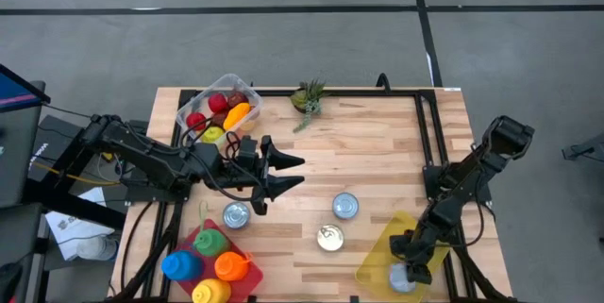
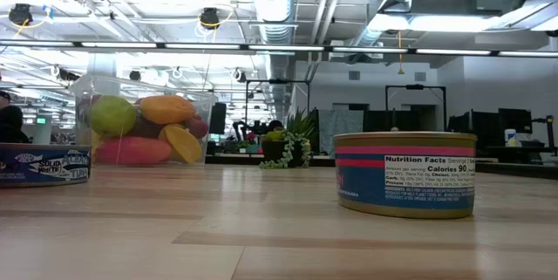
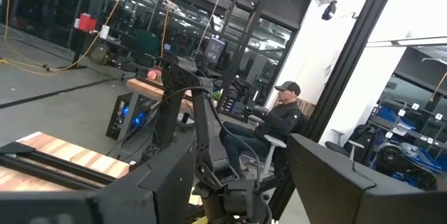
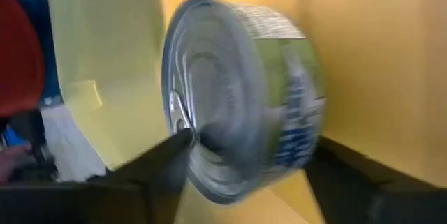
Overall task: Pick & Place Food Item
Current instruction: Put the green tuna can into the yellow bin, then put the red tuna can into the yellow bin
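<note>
Your right gripper (image 4: 244, 161): over the yellow bin (image 1: 389, 246), fingers parted, a can (image 4: 244, 98) between them, grip unclear. Your left gripper (image 1: 293, 173): above the tabletop (image 1: 377, 143), fingers spread, empty. Nearest tabletop can (image 2: 405, 174) reads "Nutrition Facts", "Calories 90"; another can (image 2: 44, 164) reads "Solid White".

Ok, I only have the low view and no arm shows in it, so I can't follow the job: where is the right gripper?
Observer: The right gripper is down over the yellow bin at the table's right edge.
Operator: Is there a can with it?
Observer: A can sits tilted inside the bin, right before its wrist camera. Whether it is gripped I cannot tell.
Operator: And the left arm?
Observer: The left gripper hovers open and empty over mid-table, near the fruit container.
</note>
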You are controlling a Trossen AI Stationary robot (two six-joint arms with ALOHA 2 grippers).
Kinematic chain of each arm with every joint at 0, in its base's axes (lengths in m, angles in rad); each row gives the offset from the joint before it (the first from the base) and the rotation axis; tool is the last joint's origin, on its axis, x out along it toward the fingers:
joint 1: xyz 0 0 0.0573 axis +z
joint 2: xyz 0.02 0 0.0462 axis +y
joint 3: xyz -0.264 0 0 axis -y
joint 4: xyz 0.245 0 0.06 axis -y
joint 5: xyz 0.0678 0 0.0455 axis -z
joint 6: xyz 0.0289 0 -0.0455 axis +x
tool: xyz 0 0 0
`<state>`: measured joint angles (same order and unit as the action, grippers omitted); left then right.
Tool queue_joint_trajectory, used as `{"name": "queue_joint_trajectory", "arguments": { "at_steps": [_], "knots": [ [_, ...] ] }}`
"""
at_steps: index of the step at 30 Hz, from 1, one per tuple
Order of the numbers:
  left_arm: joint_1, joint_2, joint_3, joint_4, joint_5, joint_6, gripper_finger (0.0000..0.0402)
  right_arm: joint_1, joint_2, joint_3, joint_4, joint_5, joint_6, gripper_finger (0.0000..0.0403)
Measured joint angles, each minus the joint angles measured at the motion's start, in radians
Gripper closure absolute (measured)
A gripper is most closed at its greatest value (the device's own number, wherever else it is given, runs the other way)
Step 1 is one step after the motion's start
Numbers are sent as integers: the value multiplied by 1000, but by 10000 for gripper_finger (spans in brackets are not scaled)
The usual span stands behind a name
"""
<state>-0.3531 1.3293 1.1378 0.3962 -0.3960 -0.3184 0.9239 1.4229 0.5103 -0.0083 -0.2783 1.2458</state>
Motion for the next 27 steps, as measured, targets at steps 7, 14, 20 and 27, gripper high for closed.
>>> {"name": "queue_joint_trajectory", "arguments": {
  "at_steps": [7, 14, 20, 27],
  "knots": [
    [0, 0, 0, 0, 0, 0, 183, -17, -59, 3, -113, -3, 55, 64],
    [1, 0, 0, -5, 0, 0, 183, -8, -210, 10, -240, 71, 140, 114],
    [2, 0, 0, -12, -25, 0, 183, -27, -248, 219, -721, 219, 6, 199],
    [8, 0, 0, -23, -75, 0, 183, -158, -202, 488, -1052, 494, -312, 317]
  ]
}}
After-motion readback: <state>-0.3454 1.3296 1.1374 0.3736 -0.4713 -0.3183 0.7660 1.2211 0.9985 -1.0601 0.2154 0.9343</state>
